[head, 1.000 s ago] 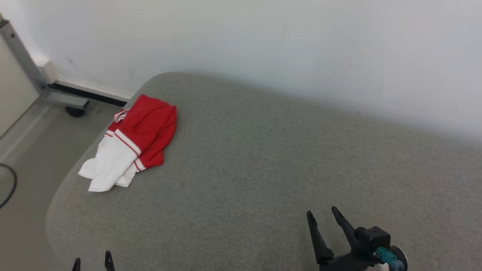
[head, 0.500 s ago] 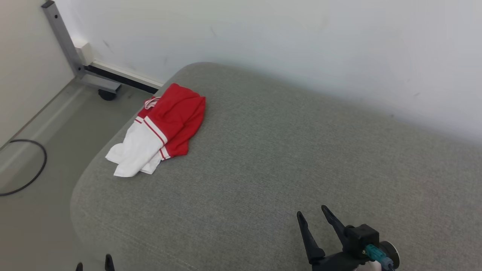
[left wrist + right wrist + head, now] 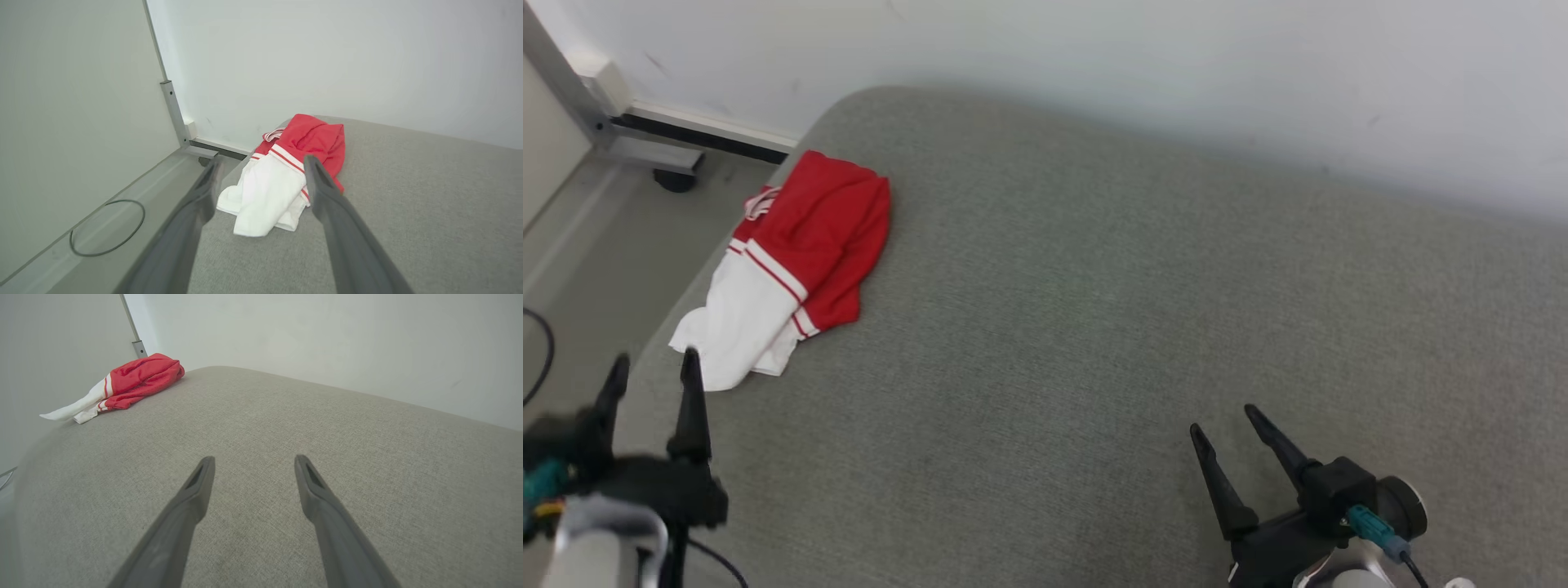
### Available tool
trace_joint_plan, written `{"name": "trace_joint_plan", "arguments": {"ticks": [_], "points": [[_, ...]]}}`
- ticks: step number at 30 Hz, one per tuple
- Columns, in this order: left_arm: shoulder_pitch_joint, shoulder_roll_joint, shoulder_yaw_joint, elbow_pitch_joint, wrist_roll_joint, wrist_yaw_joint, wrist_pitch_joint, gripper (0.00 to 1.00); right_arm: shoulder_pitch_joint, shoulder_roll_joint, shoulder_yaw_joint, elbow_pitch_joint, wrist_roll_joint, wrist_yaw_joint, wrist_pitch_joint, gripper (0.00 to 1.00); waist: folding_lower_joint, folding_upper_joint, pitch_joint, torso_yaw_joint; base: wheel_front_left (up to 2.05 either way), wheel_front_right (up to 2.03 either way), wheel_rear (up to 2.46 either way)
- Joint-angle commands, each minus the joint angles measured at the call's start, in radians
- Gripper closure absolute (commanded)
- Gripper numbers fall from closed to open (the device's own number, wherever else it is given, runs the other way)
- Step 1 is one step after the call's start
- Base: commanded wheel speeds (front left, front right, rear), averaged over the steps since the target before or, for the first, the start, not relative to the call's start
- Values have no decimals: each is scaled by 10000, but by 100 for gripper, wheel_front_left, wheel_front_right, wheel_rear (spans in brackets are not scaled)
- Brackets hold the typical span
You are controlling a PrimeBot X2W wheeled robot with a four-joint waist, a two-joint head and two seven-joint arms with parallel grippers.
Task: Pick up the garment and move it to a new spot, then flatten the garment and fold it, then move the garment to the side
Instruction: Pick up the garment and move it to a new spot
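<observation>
Nearest the camera, at the lower left of the head view, the left gripper (image 3: pixel 655 359) stands with its two dark fingers spread apart and nothing between them. At the lower right the right gripper (image 3: pixel 1223 419) is likewise spread wide and empty, resting over bare grey cushion (image 3: pixel 1094 327). Further up, in the left third of the frame, the garment (image 3: pixel 800 253) lies crumpled on the cushion close to its rounded left edge, white end toward the robot and red end toward the wall (image 3: pixel 1176 49). The left fingertips point at the white end from just short of it, and in the left wrist view they frame it. Beyond the edge are the floor (image 3: pixel 596 269), a dark cable (image 3: pixel 543 363) and a metal frame (image 3: pixel 621 139).

The likely trouble is the edge. A push from the fingers before they close could slide the cloth off onto the floor. A shallow pinch could catch only the top layer, so the bundle unrolls and drags, and a deep one could snag the cushion fabric.

Against the earlier frames, the head camera has swung, so the whole scene sits differently. The left gripper, then only two tips at the bottom edge, has risen well into view. The garment's folds look unchanged, and the right gripper keeps much the same place.
</observation>
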Motion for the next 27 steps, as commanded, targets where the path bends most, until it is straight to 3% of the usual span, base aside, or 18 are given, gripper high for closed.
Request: {"name": "trace_joint_plan", "arguments": {"ticks": [1, 8, 16, 26, 27], "points": [[-562, 309, -285, 277, -235, 8, 235, 0, -175, -88, 102, -158, 36, -25, -1, 0, -1, -1, 565, -503, 0, 0, 0], [-2652, 1539, -1978, 1593, -2141, 5, 1668, 0, -949, -716, 577, -1067, 85, -25, -1, 0, -1, -1, 1744, -1331, 0, 0, 0], [-3253, 2135, -2895, 2397, -3960, 6, 2834, 0, -1519, -1188, 687, -1902, 229, -25, -1, 0, -1, -1, 2654, -1960, 0, 0, 0], [-3956, 1946, -2885, 4520, -4162, 330, 2527, 0, -1638, -1618, 316, -2422, 163, -25, -2, 0, -1, -1, 3387, -2189, 0, 0, 0], [-4055, 1877, -2951, 4915, -4069, 461, 2390, 34, -1628, -1591, 317, -2379, 175, -25, -1, 0, -1, -1, 3344, -2175, 0, 0, 0]]}}
